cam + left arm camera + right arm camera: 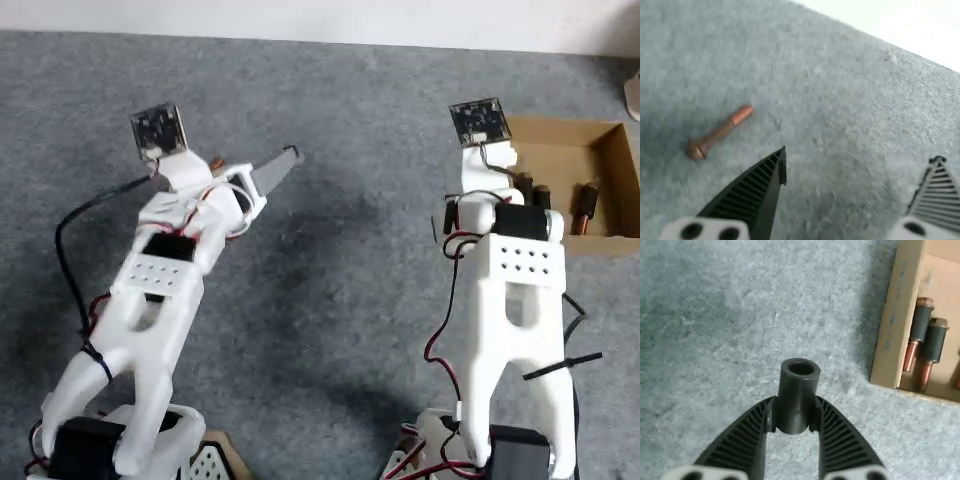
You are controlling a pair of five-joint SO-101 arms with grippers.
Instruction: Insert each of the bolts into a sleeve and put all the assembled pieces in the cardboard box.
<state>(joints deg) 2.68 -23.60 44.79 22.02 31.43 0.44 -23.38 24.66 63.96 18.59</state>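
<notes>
A loose copper bolt (pixel 720 132) lies on the grey carpet, just beside my left gripper (pixel 860 162), which is open with nothing between its fingers. In the high view the bolt (pixel 215 162) peeks out by the left arm's wrist. My right gripper (pixel 795 412) is shut on a black sleeve (pixel 799 392), held with its hollow end pointing outward, above the carpet close to the cardboard box (pixel 900 315). Inside the box (pixel 560 150) lie assembled pieces (pixel 920 337), each a copper bolt in a black sleeve.
The cardboard box stands at the far right of the carpet, next to the right arm. Both arm bases sit at the near edge. Open grey carpet (pixel 370 230) lies between the two arms.
</notes>
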